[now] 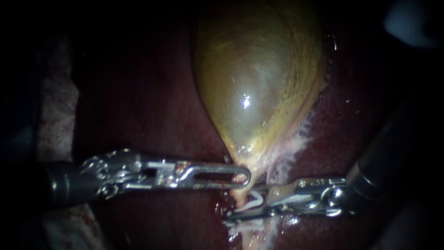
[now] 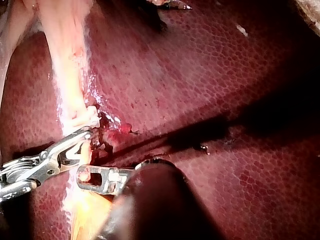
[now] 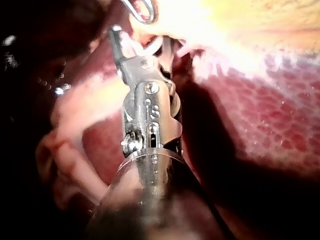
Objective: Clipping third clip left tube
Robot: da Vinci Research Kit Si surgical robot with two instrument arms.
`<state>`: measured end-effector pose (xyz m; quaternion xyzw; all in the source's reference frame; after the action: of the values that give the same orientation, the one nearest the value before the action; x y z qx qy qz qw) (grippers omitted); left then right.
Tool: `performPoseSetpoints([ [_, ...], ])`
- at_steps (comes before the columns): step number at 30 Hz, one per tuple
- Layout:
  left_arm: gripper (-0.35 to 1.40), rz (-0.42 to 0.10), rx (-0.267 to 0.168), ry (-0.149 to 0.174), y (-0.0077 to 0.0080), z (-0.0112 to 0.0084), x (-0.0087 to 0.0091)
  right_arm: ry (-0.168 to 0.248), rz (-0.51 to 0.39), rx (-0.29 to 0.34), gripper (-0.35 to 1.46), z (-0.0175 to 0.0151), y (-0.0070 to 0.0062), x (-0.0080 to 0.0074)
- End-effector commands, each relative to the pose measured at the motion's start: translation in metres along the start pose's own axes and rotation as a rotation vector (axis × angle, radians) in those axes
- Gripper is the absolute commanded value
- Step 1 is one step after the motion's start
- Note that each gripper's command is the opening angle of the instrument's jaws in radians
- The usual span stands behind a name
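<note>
Clipping looked close to its end but not finished. A seated clip (image 1: 247,227) already lay white across the pale tube (image 1: 238,192), just beyond the working jaws; whether more than one sat there I could not make out. The right instrument (image 1: 247,203) had reached the tube from the side and straddled it with a loaded clip (image 1: 253,200) gripped between both jaws. Those jaws stood partly apart, so to my eye the clip had not yet been squeezed home. What remained was the final closure, then backing the jaws off clean. The left instrument (image 1: 243,177) lay level across the narrow neck of the gallbladder (image 1: 254,83), its long slotted jaws clenched on that tissue just above the clipping site, over the dark liver (image 1: 152,92).
</note>
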<state>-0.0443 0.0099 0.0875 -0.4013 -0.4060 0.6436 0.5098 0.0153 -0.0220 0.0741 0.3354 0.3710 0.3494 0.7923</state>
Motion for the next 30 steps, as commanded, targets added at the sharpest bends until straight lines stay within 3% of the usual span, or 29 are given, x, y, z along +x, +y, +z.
performPoseSetpoints([
  [1,-0.35,0.0,0.0,0.0,0.0,0.0,0.0,0.0,0.007,0.0,0.56,0.0001,0.0,0.0001],
  [22,-0.35,0.001,0.0,0.0,-0.0001,0.0001,0.0,0.002,0.048,0.005,0.48,0.0011,-0.0001,0.0005],
  [25,-0.35,0.001,0.0,0.0,-0.0001,0.0,0.0,0.002,0.059,0.006,0.39,0.0008,0.0,0.0004],
  [30,-0.35,0.001,0.0,0.0,-0.0001,0.0,0.0,-0.002,0.07,0.02,0.03,0.0005,0.0001,0.0004],
])
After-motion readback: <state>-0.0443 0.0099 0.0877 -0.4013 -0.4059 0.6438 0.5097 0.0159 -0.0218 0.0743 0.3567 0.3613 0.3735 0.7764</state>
